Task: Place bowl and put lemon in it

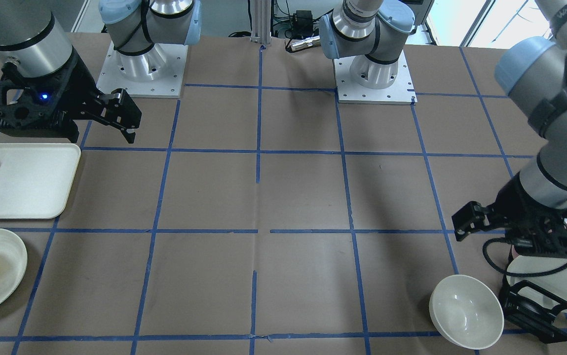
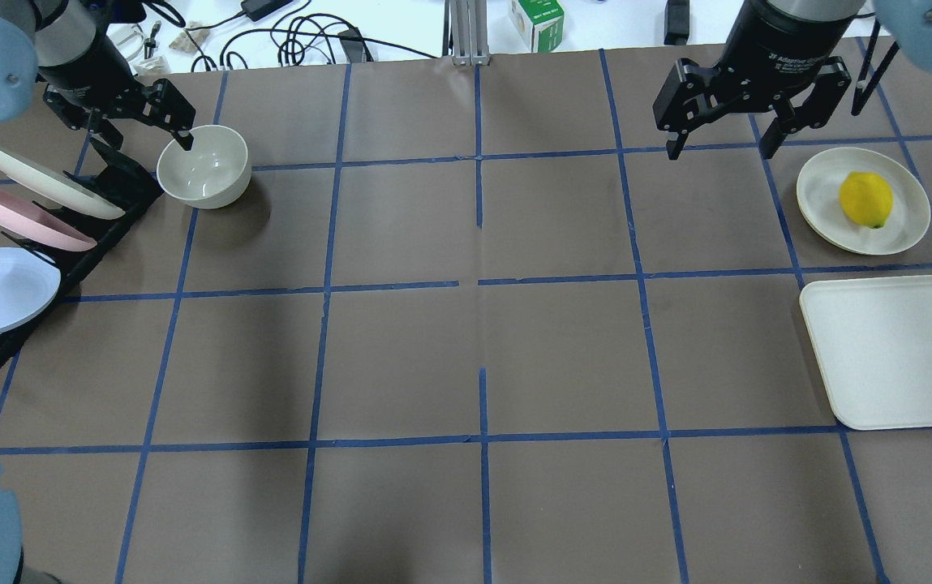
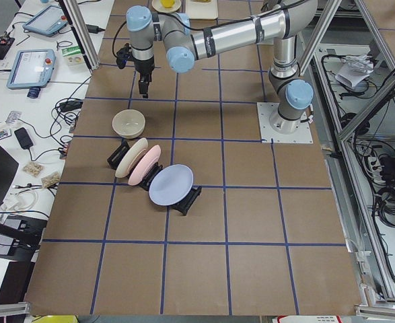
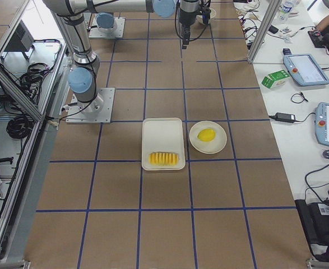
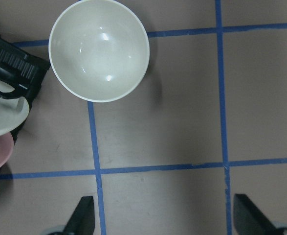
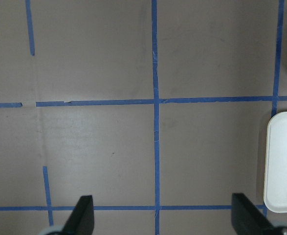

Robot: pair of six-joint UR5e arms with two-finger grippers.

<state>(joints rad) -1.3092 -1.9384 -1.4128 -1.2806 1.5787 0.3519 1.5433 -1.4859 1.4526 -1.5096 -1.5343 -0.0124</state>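
Bowl (image 2: 204, 166): upright, empty, on the table (image 2: 401, 365) at my far left, just beside the plate rack (image 2: 121, 182). Lemon (image 2: 865, 199): on a small plate (image 2: 822, 203) at far right, next to the tray (image 2: 879, 357), well apart from the bowl. Left gripper (image 5: 165, 223): spread wide, holding nothing, near the bowl, which lies ahead of the fingers and not between them. Right gripper (image 2: 717, 148): wide, empty, near the plate. Hazards, as I judge them: a finger catching the rack on approach; the glossy rim slipping from a pinch; the lemon rolling away under an off-centre grasp.
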